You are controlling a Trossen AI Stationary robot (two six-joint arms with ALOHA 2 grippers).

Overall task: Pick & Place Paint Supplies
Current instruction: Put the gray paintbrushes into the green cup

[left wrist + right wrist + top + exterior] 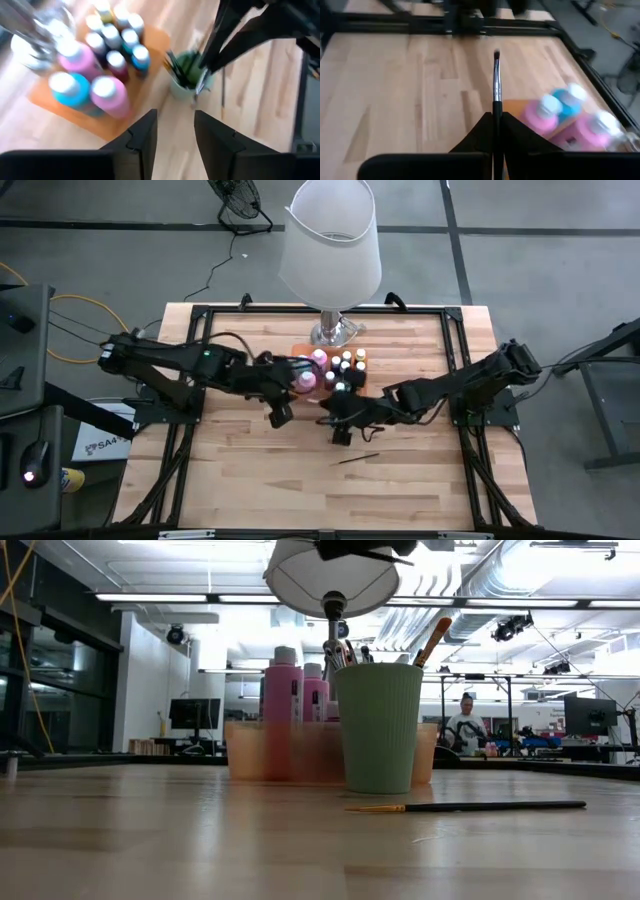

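An orange tray (60, 107) holds several small paint bottles with white caps (116, 37) and taller pink (111, 95) and teal (70, 90) bottles. Next to the tray stands a green cup (378, 728) with brushes in it (177, 67). Another dark-handled brush (470, 806) lies flat on the table in front of the cup. My left gripper (175, 135) hangs open above the table near the tray, with nothing between its fingers. My right gripper (340, 425) is shut on a thin brush (496, 80) close to the cup. My right gripper pinches the brush's dark handle (496, 109) between its two fingers. The brush lies along the fingers and sticks out ahead of them, with the silver ferrule and the dark bristle tip (496, 52) foremost. It is lifted clear of the table.
A big lamp with a white shade (330, 240) stands on its metal foot (335, 332) just behind the tray. A black frame (455, 360) runs round the wooden table. Bare wood (250, 480) lies toward the near edge. A person (466, 725) sits in the room beyond the table.
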